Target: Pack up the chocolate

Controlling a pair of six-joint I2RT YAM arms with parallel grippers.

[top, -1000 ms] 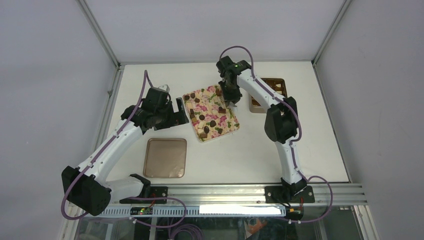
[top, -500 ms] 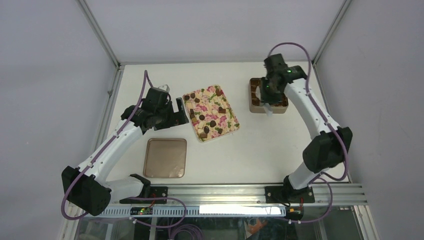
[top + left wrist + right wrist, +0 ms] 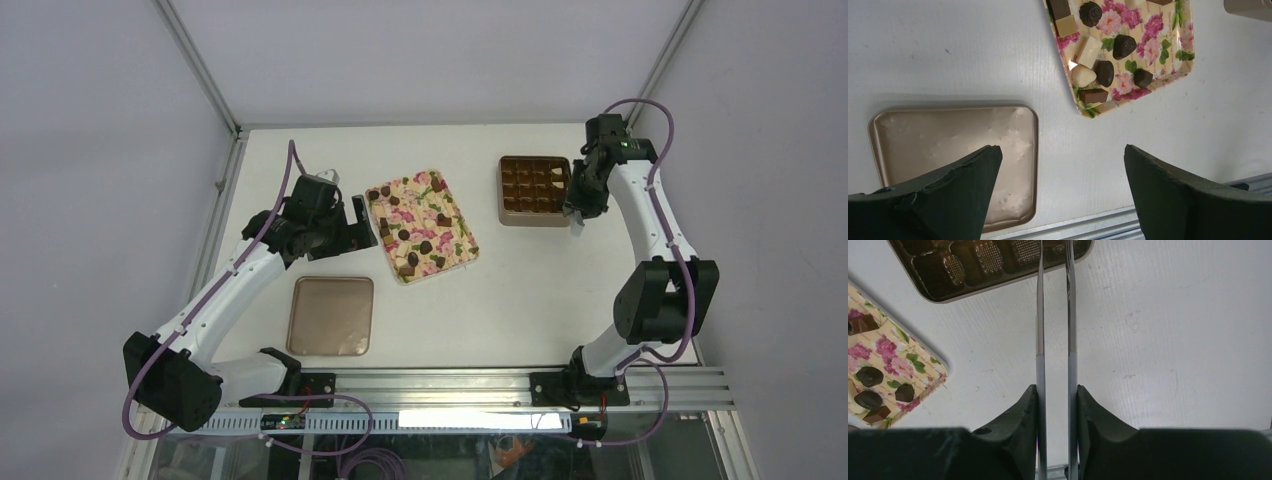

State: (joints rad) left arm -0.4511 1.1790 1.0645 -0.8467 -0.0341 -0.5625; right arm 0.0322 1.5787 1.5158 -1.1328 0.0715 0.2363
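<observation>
Hovering at the worktop's far-right edge, the right gripper (image 3: 576, 212) clamps tweezers (image 3: 1054, 315); chocolates (image 3: 414, 240) lie leftward, nearer the wide-open left gripper (image 3: 358, 222).

A robotics lab test cell: a white table (image 3: 520, 300) fills the frame's centre, boxed in by plain grey panels and aluminium framing (image 3: 200, 65), with a slotted metal rail (image 3: 480, 385) and loose cabling along the bottom edge.
</observation>
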